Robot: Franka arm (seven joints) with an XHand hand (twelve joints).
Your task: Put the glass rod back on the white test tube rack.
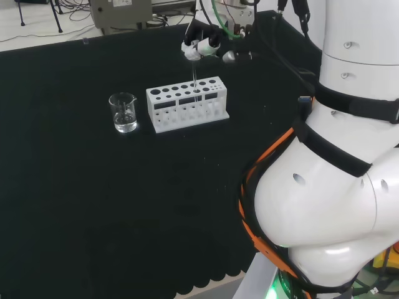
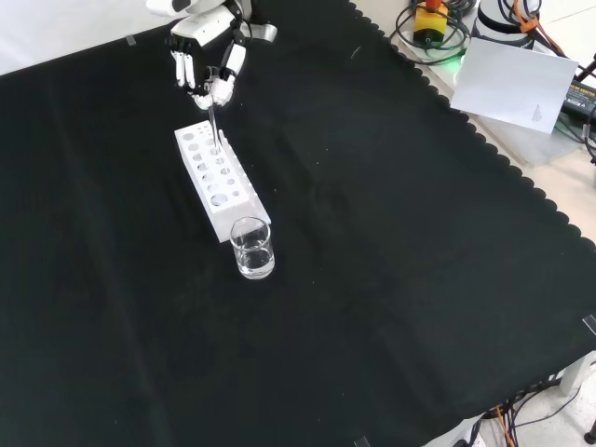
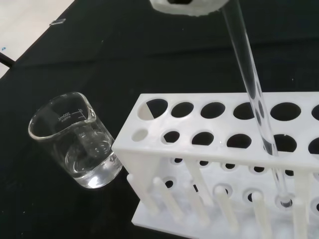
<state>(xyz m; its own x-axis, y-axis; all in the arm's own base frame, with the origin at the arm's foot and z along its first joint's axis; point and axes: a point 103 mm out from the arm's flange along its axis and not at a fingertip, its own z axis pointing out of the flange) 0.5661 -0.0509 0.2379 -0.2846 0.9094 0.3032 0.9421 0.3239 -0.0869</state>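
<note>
Bare black cloth (image 2: pixel 391 279) round rack (image 2: pixel 219 177); fingers (image 2: pixel 222 82) pinching glass rod (image 3: pixel 251 89) in a hole

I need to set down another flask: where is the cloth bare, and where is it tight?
Front view: bare cloth spreads right of the rack and beaker, and below the beaker. Crowded: the beaker stands close against the rack's end; the hand holds the glass rod in the rack's far end.

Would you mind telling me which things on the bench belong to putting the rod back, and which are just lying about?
Belong to the job:
- glass rod, already down through a hole in the rack
- white test tube rack
- hand, pinching the rod's top

Just lying about:
- glass beaker, beside the rack's end
- sheet of paper, off the cloth
</note>
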